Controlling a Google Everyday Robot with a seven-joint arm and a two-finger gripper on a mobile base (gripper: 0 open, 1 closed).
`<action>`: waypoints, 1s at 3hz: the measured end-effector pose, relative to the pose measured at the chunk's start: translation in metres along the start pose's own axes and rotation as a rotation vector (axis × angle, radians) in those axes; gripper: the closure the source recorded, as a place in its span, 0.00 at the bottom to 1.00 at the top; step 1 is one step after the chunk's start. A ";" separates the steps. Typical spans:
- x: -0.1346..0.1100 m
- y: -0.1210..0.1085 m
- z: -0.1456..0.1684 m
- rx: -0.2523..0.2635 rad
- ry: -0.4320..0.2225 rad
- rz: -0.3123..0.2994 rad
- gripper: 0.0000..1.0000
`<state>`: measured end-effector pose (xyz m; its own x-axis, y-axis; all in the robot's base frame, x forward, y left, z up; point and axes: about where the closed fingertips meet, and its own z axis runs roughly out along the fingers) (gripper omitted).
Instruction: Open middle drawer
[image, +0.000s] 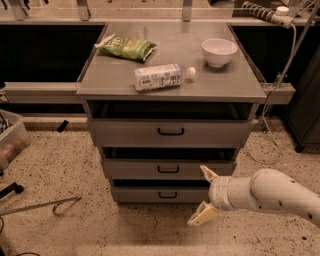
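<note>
Currently fingers (207, 173) are spread wide apart, nothing between them. One tan fingertip is up and the other down, so the gripper (205, 195) sits rolled sideways. It is low, in front of the right side of the drawer stack. The upper fingertip overlaps the lower right part of the middle drawer (135, 169) front; can't tell if it's touching. The lower fingertip hangs over the floor (75, 150), below and in front of the bottom drawer (140, 194). Behind the gripper, a white wrist and fat white arm (280, 194) run off frame to the right.

Middle drawer is 2nd of three in the grey cabinet, between the top drawer (125, 133) and the bottom one. Its black loop handle (168, 169) is centred on the front, left of the gripper and clear of both fingers. Drawer looks shut, approx flush; a dark gap shows above the front, but the angle is poor, so possibly cracked a bit.

Cabinet top (115, 82) carries a green snack bag (127, 47) at back left, a bottle (160, 76) on its side mid-front with the cap to the right, and a white bowl (219, 51) at back right. All are well apart from the gripper.

Floor is speckled. A metal hook rod (40, 206) lies at lower left, with a clear plastic bin (12, 137) at the left edge. A cable (282, 75) drops down the right side of the cabinet.
</note>
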<state>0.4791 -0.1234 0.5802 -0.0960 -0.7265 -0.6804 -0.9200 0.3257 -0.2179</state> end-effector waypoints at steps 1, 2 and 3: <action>0.000 0.000 0.000 0.000 0.000 0.000 0.00; 0.009 0.001 0.023 0.017 0.023 -0.022 0.00; 0.026 -0.010 0.066 0.067 0.046 -0.043 0.00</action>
<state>0.5107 -0.1058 0.5185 -0.0752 -0.7672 -0.6369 -0.8965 0.3317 -0.2937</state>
